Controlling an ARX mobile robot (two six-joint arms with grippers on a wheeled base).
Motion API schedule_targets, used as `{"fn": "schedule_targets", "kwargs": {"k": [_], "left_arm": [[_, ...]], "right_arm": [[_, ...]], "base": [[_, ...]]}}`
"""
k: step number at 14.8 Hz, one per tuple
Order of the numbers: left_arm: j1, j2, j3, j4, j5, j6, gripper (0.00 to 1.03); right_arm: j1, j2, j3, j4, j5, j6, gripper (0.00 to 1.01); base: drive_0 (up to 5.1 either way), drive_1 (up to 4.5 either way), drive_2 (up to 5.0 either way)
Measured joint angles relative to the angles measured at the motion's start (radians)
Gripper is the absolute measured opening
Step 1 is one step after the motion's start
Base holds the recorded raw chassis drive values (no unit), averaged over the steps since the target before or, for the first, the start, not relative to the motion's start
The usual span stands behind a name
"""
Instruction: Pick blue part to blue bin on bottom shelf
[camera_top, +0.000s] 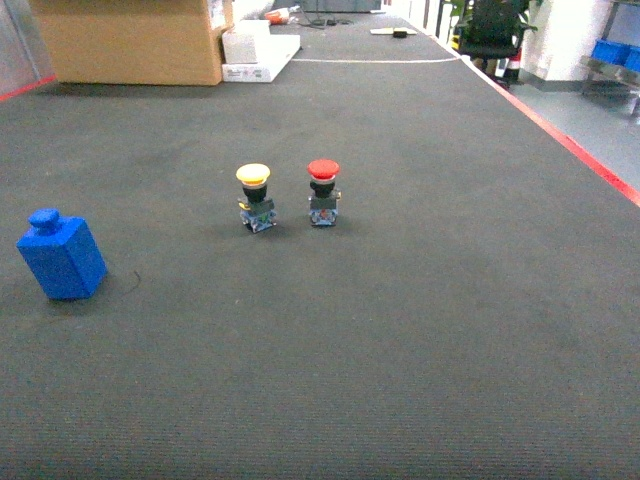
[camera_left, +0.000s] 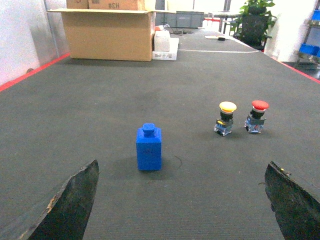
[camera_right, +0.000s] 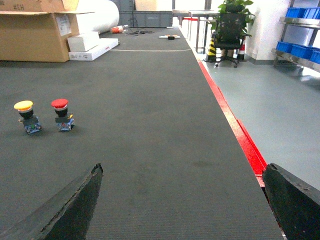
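In each wrist view, 2 dark fingers sit at the bottom corners with a wide gap between them: the left hand (camera_left: 180, 200) is spread apart with nothing in it, and so is the right hand (camera_right: 182, 202). Neither hand shows in the head view.

The dark ribbed surface (camera_top: 420, 330) carries the blue part (camera_top: 61, 255), a blocky piece with a small knob on top, standing near the left edge of the head view. From the left wrist it sits just ahead of the open fingers, slightly left of centre, untouched.

Farther back and to the right stand 2 push buttons side by side, close but apart: the yellow button (camera_top: 255, 196) on the left and the red button (camera_top: 323, 190) on the right, both upright.

Beyond them, a cardboard box (camera_top: 130, 40) and a white box (camera_top: 258, 50) rest at the far end. Blue bins (camera_right: 300, 50) sit on a metal rack across the grey floor.
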Motion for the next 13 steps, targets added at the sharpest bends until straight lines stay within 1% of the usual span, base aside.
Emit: {"fn": "schedule_targets", "kwargs": {"k": [13], "left_arm": [[0.0, 0.0, 0.0, -0.008, -0.002, -0.001, 0.98]], "right_arm": [[0.0, 0.0, 0.0, -0.006, 0.0, 0.0, 0.98]], "base": [[0.0, 0.0, 0.0]]}}
